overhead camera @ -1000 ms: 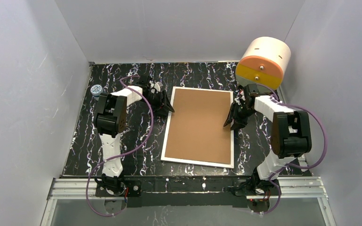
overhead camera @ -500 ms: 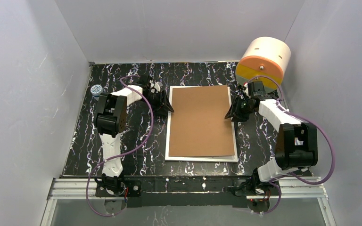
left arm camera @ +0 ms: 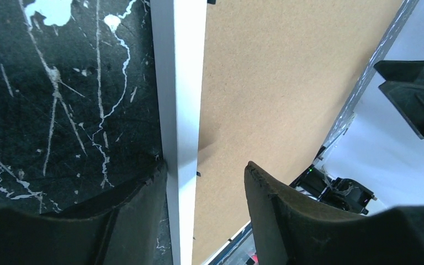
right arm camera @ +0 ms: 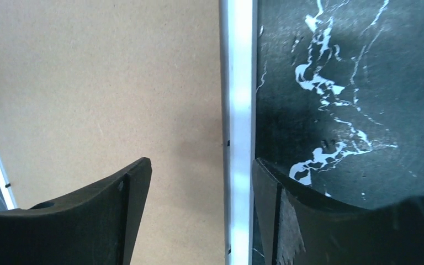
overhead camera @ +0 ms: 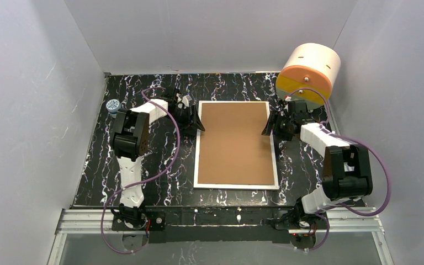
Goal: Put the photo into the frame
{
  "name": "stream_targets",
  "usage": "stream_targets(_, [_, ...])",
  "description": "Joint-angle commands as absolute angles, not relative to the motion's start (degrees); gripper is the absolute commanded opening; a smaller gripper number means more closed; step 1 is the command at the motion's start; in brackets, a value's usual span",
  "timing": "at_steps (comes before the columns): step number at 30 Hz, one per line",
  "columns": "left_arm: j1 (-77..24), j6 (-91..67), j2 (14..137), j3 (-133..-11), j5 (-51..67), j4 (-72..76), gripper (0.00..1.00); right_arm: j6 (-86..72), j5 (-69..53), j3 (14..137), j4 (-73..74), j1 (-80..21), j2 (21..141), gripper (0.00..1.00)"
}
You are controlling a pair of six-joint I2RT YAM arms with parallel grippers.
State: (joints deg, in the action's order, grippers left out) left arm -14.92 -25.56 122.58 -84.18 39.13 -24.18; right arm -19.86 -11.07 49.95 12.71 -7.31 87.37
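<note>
Frame [overhead camera: 234, 144] is lying back-up, brown board showing, mid-counter [overhead camera: 160, 182], its near edge toward the arm bases. Farther up, your left fingers [left arm camera: 132, 215] are straddling its left white rim, standing apart, not clamping. Your right fingers [right arm camera: 105, 221] are straddling the right rim, apart too. White-and-orange drum [overhead camera: 308, 72] is showing at the far right corner.

frame [overhead camera: 236, 144] on table [overhead camera: 226, 88], drum [overhead camera: 309, 69] far right
</note>
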Motion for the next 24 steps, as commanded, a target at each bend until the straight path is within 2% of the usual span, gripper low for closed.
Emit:
stream_targets(1, [-16.3,-22.7,124.3,-84.3,32.5,-28.2,0.55,-20.6,-5.5,52.7,14.0,-7.3,85.3,0.77])
stream_targets(6, [-16.3,-22.8,123.0,-84.7,32.4,-28.5,0.63,-22.5,-7.3,51.6,21.2,-7.4,84.0,0.76])
stream_targets(9, [-16.3,-22.7,121.4,-84.3,32.8,-28.6,0.70,-24.4,-18.2,49.8,24.2,-7.4,79.7,0.74])
stream_targets(12, [-16.3,-22.5,119.4,-82.9,32.9,-28.5,0.74,-27.9,-22.7,47.8,28.8,-8.3,76.4,0.73])
stream_targets(15, [-16.3,-22.5,117.4,-80.7,32.6,-28.6,0.75,-30.7,-20.1,45.8,33.6,-9.5,73.5,0.72])
stream_targets(18, [-16.3,-22.5,114.4,-77.6,30.8,-28.2,0.75,-33.8,-11.7,44.9,38.2,-9.5,72.7,0.72])
stream_targets(21, [-16.3,-22.3,111.2,-75.3,28.1,-28.1,0.75,-38.0,-3.3,44.8,40.7,-9.4,74.3,0.74])
stream_targets(24, [-16.4,-22.7,107.9,-72.4,27.0,-27.1,0.75,-39.7,-0.4,45.2,40.1,-9.5,75.5,0.78])
